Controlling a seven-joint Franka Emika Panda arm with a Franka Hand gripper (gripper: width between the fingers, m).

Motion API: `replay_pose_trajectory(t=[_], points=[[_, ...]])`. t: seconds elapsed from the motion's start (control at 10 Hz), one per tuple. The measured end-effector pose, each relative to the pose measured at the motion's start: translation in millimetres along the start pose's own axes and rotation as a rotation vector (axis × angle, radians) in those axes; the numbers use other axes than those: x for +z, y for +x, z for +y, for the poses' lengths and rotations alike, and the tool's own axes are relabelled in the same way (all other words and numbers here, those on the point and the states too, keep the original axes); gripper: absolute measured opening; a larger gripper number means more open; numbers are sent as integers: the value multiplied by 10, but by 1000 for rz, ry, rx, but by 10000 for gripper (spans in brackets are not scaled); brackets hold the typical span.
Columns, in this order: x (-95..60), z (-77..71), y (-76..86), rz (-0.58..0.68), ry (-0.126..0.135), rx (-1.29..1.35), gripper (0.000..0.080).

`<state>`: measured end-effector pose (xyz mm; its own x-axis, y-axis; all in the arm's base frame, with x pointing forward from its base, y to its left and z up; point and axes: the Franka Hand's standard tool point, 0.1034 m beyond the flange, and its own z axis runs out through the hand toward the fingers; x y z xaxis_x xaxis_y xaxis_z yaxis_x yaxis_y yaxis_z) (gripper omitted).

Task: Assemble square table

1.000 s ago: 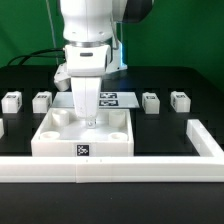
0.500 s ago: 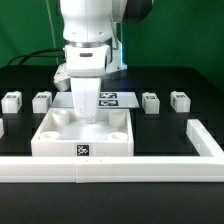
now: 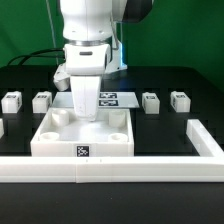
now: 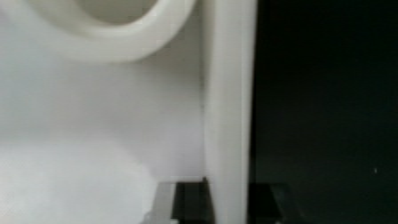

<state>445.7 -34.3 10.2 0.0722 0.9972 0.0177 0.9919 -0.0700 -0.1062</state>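
Observation:
The white square table top [image 3: 55, 145] lies tray-side up in the middle of the exterior view, with round corner sockets and a tag on its front wall. My gripper [image 3: 88, 116] points straight down at its back rim. In the wrist view the raised rim [image 4: 228, 100] runs between my two dark fingers [image 4: 183, 208], which lie against it on both sides, so my gripper [image 4: 222, 208] is shut on the rim. A corner socket [image 4: 125, 30] shows beside it. Small white tagged legs stand in a row behind: two on the exterior view's left [image 3: 11, 100] [image 3: 42, 101] and two on its right [image 3: 150, 101] [image 3: 180, 100].
A long white L-shaped border rail [image 3: 110, 168] runs along the front and turns back on the exterior view's right [image 3: 205, 140]. The marker board [image 3: 118, 98] lies flat behind the table top, partly hidden by my arm. The table surface is black.
My fingertips sit just as high at the back rim as a second ago. The table top and the legs have not moved.

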Motion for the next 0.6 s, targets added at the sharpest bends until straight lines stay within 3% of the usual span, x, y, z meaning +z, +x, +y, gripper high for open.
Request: replay_pose_trajectory(t=[0.2,0.6], points=[[-2,3,19,0,-1,4,65],[9,68,501,19,-9,-5,65]])
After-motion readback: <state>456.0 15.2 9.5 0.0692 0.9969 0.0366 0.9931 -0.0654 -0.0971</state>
